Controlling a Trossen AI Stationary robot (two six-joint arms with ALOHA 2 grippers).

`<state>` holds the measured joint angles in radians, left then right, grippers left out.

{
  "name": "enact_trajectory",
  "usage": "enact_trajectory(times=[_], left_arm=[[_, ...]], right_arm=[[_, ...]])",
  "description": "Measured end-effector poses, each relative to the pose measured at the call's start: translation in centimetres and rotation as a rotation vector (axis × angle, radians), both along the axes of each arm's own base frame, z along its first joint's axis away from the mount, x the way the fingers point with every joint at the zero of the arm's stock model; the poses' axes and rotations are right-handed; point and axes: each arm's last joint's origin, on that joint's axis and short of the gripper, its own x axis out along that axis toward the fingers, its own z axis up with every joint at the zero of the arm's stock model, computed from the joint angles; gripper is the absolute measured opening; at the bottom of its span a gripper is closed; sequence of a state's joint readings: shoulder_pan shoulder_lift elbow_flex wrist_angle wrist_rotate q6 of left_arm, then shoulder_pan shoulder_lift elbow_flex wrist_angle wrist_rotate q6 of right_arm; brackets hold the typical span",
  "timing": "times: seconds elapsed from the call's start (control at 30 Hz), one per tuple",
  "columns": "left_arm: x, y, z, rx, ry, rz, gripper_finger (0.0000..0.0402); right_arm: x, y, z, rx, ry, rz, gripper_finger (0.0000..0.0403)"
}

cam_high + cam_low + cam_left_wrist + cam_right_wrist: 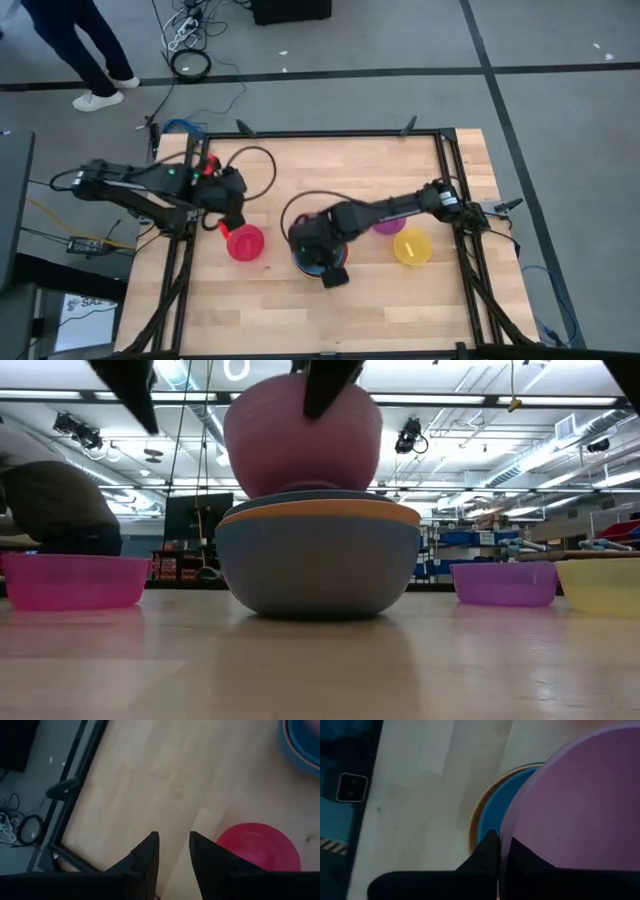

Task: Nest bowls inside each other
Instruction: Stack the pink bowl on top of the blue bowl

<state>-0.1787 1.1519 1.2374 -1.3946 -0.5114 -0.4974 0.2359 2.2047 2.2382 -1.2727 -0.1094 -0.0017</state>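
A stack of bowls stands at the table's middle: a blue bowl [318,575] at the bottom, an orange bowl [320,512] in it and another blue bowl [492,800] inside that. A pink bowl [300,435] hangs just over the stack, with my right gripper [501,842] shut on it. I cannot tell whether it touches the stack. A red bowl [245,243] rests on its base to the stack's left. My left gripper [173,840] hovers open above the table, just beside the red bowl [257,847], with nothing between its fingers. My right gripper pinches the pink bowl's rim [512,827] between its two fingers, one finger on either side of the wall. The fingers come from above, slanting down. The bowl hangs tilted over the stacked bowls.
A purple bowl [388,225] and a yellow bowl [412,247] stand to the stack's right. A black frame [445,170] runs round the table. A person's legs [95,60] show on the floor beyond the far left corner.
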Motion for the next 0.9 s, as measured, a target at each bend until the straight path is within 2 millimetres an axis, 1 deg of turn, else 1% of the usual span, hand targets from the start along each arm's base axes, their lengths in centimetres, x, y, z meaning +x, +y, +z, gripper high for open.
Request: enact_trajectory(times=[0.07, 0.13, 0.27, 0.43, 0.57, 0.73, 0.83, 0.9], left_arm=[[0.3, -0.1, -1.4, 0.007, 0.020, -0.013, 0.0117], [0.6, -0.1, -2.5, 0.004, 0.022, -0.015, 0.0117], [0.9, -0.2, -3.8, -0.028, 0.021, -0.021, 0.0117], [0.9, -0.3, -3.9, -0.033, 0.022, -0.026, 0.0117], [0.9, -0.3, -3.9, -0.033, 0.023, -0.027, 0.0117], [0.9, -0.3, -3.9, -0.033, 0.023, -0.028, 0.0117], [0.9, -0.3, -3.9, -0.033, 0.024, -0.029, 0.0117], [0.9, -0.3, -3.9, -0.033, 0.024, -0.029, 0.0117]], right_arm=[[-0.1, 0.4, 0.0, 0.010, 0.004, -0.027, 0.0003], [0.0, 0.5, 0.0, 0.015, -0.001, -0.058, 0.0014], [0.0, 0.5, 0.0, 0.034, 0.008, -0.100, 0.0058], [0.0, 0.4, 0.0, 0.040, 0.021, -0.134, 0.0113], [-0.3, 0.1, -0.1, 0.017, 0.048, -0.160, 0.0139], [-0.6, 0.0, -0.1, -0.006, 0.078, -0.183, 0.0148], [-1.2, -0.2, 0.6, -0.019, 0.082, -0.186, 0.0146], [-1.6, -0.3, 1.6, -0.013, 0.061, -0.187, 0.0145]])
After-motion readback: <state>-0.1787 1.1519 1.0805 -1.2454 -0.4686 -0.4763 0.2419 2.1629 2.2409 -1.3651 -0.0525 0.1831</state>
